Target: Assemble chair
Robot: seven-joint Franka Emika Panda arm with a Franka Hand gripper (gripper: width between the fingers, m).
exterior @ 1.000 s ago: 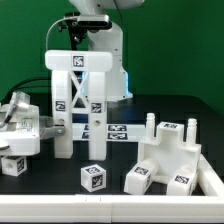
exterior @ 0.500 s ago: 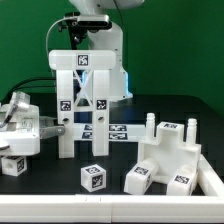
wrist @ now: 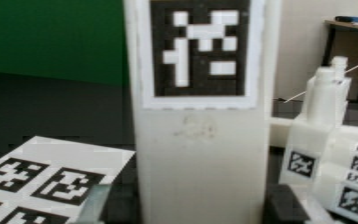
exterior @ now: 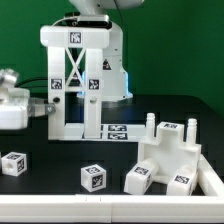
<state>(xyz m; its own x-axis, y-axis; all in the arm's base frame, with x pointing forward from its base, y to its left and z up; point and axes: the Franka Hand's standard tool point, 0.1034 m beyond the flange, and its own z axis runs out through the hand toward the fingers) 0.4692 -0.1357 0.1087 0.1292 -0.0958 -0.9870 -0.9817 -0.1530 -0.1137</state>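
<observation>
As the end effector point(exterior: 56, 101) grips its leg on the exterior view's left, the X-braced chair frame point(exterior: 82, 75) is upright over the black bench point(exterior: 50, 190), near the marker board point(exterior: 120, 132). Loose cubes point(exterior: 93, 177) and a notched panel point(exterior: 170, 150) lie nearer the camera. A green wall point(exterior: 190, 50) stands behind.

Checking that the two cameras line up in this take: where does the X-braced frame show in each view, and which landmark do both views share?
Exterior view: the X-braced frame stands upright, tall, toward the exterior view's left of centre.
Wrist view: only one tagged upright of it shows, very close, filling the middle of the picture.
Shared landmark: the marker board, lying flat on the table beside the frame's foot.
</observation>
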